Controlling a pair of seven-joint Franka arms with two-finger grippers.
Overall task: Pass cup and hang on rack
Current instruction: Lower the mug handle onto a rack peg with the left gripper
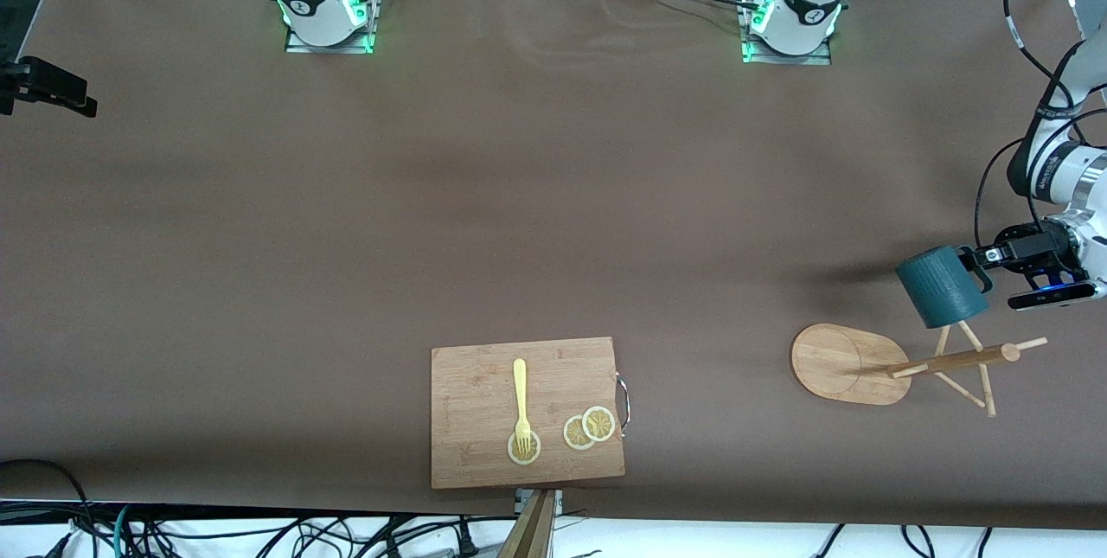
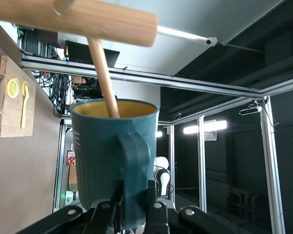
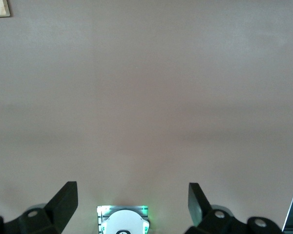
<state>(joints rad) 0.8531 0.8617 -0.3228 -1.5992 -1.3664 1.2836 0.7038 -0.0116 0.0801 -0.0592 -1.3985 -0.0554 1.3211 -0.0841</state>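
My left gripper (image 1: 984, 264) is shut on the loop handle of the dark teal cup (image 1: 941, 285) and holds it in the air, tilted, over the pegs of the bamboo rack (image 1: 951, 361). The rack's oval base (image 1: 835, 363) stands toward the left arm's end of the table. In the left wrist view the fingers (image 2: 151, 195) pinch the handle (image 2: 135, 165) of the cup (image 2: 95, 161). A thin peg (image 2: 102, 73) runs from the rack's post (image 2: 88, 18) to the cup's yellow mouth. My right gripper (image 3: 132, 200) is open and empty, high over bare table; its fingers show at the far left edge of the front view.
A rectangular wooden cutting board (image 1: 476, 454) lies near the table's front edge, with a yellow fork (image 1: 520, 398) and lemon slices (image 1: 589, 428) on it. It also shows in the left wrist view (image 2: 10, 122). The arm bases (image 1: 327, 9) stand along the table's back edge.
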